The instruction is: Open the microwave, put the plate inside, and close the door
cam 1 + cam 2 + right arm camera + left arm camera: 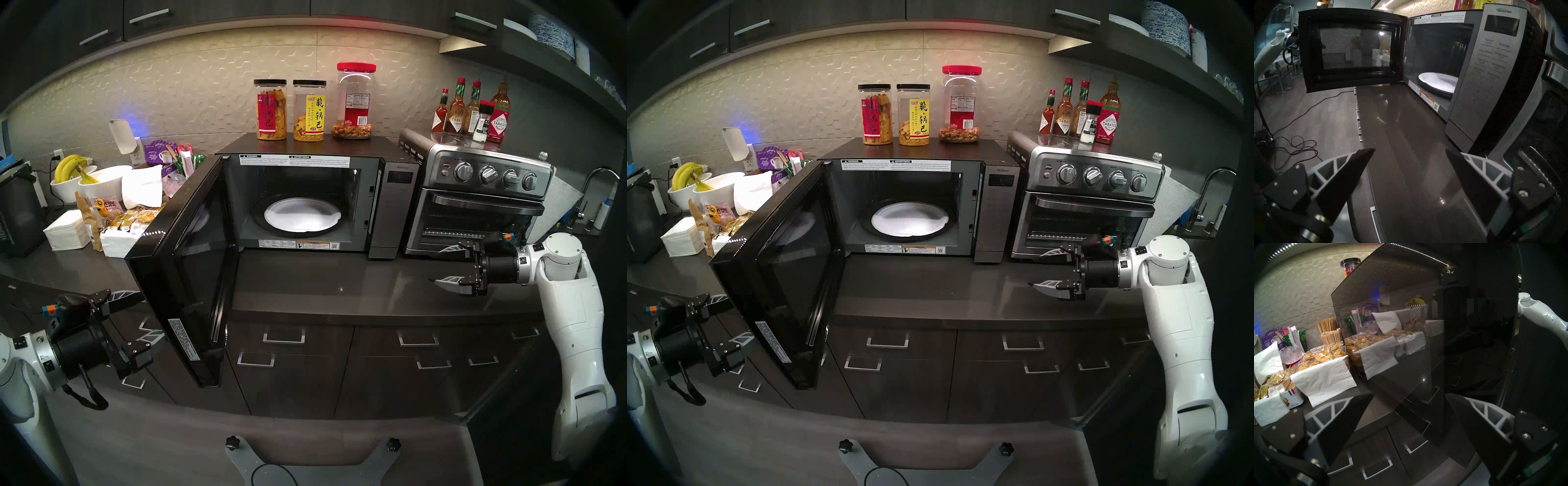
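Observation:
The black microwave (390,203) stands on the counter with its door (190,271) swung wide open to the left. The white plate (302,215) lies flat on the turntable inside, also seen in the right wrist view (1439,81). My left gripper (152,314) is open and empty, close to the door's outer glass face (1423,344) near its free edge. My right gripper (434,266) is open and empty above the counter, right of the microwave and in front of the toaster oven, pointing left.
A silver toaster oven (475,203) stands right of the microwave with sauce bottles (471,112) on top. Three jars (271,108) sit on the microwave. Snacks, napkins (64,230) and bowls of bananas (73,169) crowd the counter left of the door. A faucet (597,190) is far right.

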